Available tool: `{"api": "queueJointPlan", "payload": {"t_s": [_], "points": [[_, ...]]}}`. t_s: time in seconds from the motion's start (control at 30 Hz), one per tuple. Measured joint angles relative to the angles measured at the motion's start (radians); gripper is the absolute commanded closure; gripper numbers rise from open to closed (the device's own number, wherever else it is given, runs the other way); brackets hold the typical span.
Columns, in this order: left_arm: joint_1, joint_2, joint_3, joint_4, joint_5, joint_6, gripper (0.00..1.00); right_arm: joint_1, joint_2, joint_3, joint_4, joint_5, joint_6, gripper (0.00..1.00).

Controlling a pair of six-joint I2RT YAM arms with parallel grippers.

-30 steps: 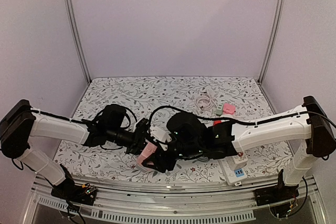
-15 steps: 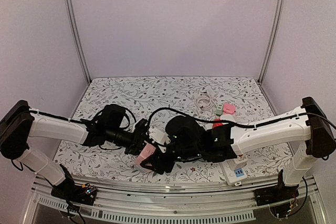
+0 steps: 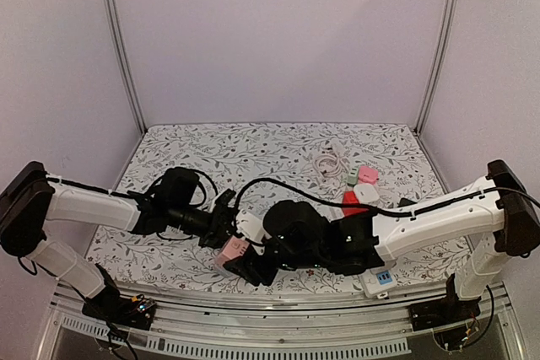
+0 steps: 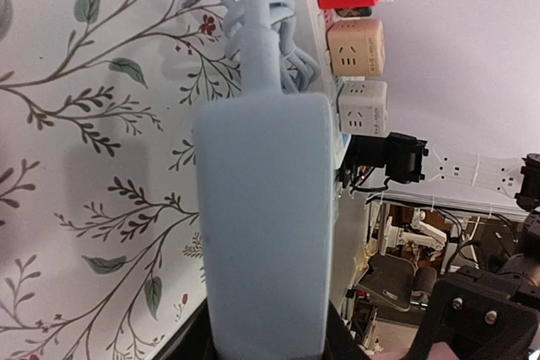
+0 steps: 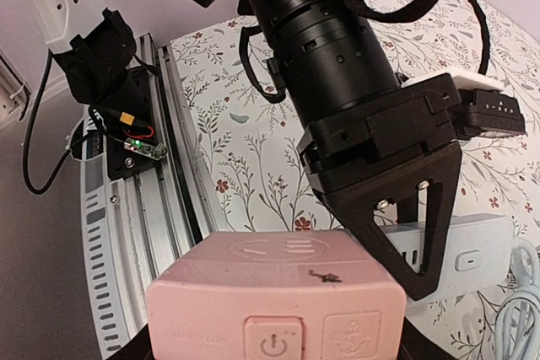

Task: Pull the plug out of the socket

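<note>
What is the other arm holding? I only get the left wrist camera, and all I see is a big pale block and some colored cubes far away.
Observer: The right gripper has its jaws closed on a pink cube with a power-button mark on its face.
Operator: Is it pulled out of my block?
Observer: Cannot tell. From above, the cube touches the white strip that your left gripper holds, and the joint between them is hidden.
</note>
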Motion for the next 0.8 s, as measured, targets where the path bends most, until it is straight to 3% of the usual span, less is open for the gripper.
{"api": "queueJointPlan", "payload": {"t_s": [0.3,0.5,0.67,0.8], "points": [[0.009,-0.006,0.008,-0.150,-0.028,0.146,1.00,-0.140,-0.066,-0.005,0.013,-0.010,0.151,0.72],[0.024,-0.023,0.013,-0.184,-0.035,0.179,1.00,-0.143,-0.098,-0.015,-0.017,0.025,0.174,0.71],[0.126,-0.066,0.013,-0.185,-0.072,0.191,1.00,-0.174,-0.188,-0.017,-0.127,0.179,0.170,0.71],[0.265,-0.076,0.012,-0.163,-0.131,0.199,1.00,-0.310,-0.272,-0.050,-0.217,0.294,0.192,0.71]]}}
